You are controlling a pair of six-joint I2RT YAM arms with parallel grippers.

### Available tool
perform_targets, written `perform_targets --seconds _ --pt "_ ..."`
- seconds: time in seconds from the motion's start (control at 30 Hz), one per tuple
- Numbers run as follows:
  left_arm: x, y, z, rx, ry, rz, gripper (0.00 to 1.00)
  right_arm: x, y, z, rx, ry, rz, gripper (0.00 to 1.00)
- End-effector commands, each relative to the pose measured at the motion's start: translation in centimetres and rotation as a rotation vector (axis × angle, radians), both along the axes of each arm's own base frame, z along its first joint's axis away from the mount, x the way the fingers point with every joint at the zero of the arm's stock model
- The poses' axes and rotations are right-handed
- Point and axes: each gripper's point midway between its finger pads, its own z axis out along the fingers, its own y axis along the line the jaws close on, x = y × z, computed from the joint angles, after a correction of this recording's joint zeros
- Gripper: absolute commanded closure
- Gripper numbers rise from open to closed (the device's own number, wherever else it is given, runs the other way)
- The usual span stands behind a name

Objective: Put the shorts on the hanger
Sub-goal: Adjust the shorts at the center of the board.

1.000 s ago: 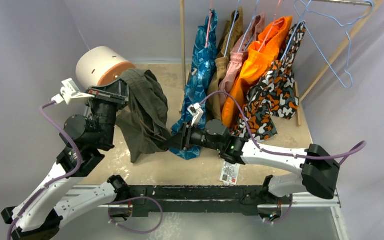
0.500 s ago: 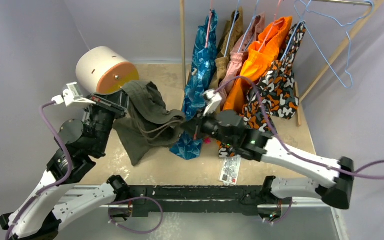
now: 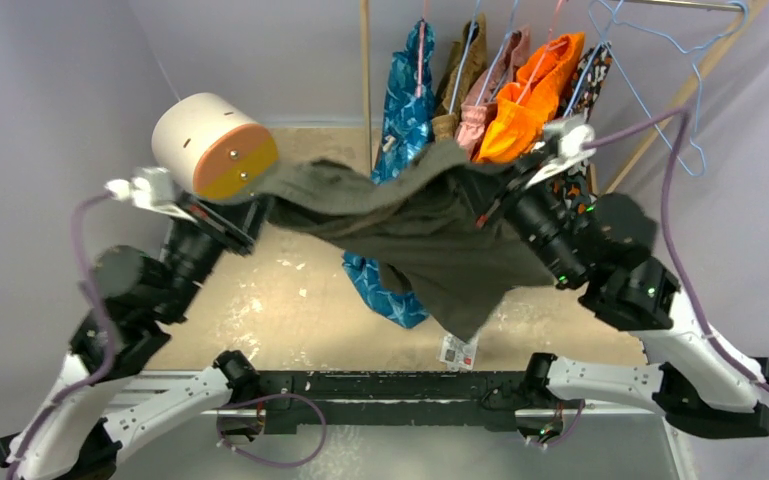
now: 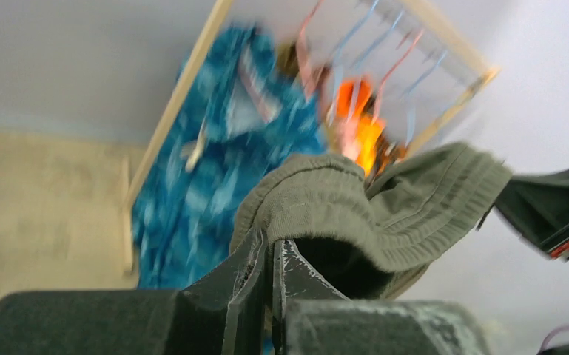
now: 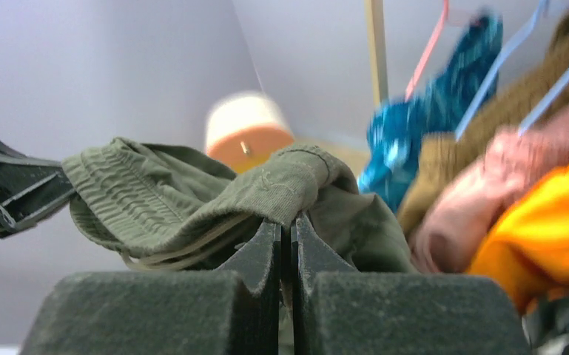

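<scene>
From above, a beige table (image 3: 290, 310) stands between pale lilac walls, with a wooden rack (image 3: 365, 60) of hanging clothes at the back. The olive shorts (image 3: 430, 235) are lifted off the table and stretched in the air between the two arms, their lower part sagging in front of the blue patterned shorts (image 3: 400, 120). The left gripper (image 3: 258, 207) holds one end beside a cream and orange cylinder (image 3: 210, 145). The right gripper (image 3: 495, 195) holds the other end near the orange garment (image 3: 520, 105). The light-blue hanger (image 3: 650, 102) hangs bare at the rack's right end, apart from the shorts.

In the left wrist view the fingers are pressed together on the ribbed waistband, and the rack behind is blurred.

In the right wrist view the fingers are likewise pinched tight on a fold of the waistband. The cylinder sits behind the cloth and the hung clothes are at the right.
</scene>
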Motion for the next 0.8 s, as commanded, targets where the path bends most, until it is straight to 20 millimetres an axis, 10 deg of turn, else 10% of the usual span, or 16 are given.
perform_targets --seconds 0.0,0.27,0.53,0.77 --pt "-0.1 -2.7 -13.1 0.084 0.259 -0.097 1.0 1.0 1.4 -12.9 -0.25 0.194 -0.017 1.0" --pt "-0.2 -7.1 -23.9 0.126 0.499 -0.236 0.82 -1.0 1.5 -19.2 -0.31 0.316 0.066 1.0" --pt "0.0 -7.1 -25.3 0.354 0.514 -0.254 0.45 -1.1 0.5 -20.8 -0.353 0.353 0.036 1.0" --pt "0.2 -8.0 -27.1 0.553 0.527 -0.329 0.42 -1.3 -2.1 -20.3 -0.365 0.349 -0.038 1.0"
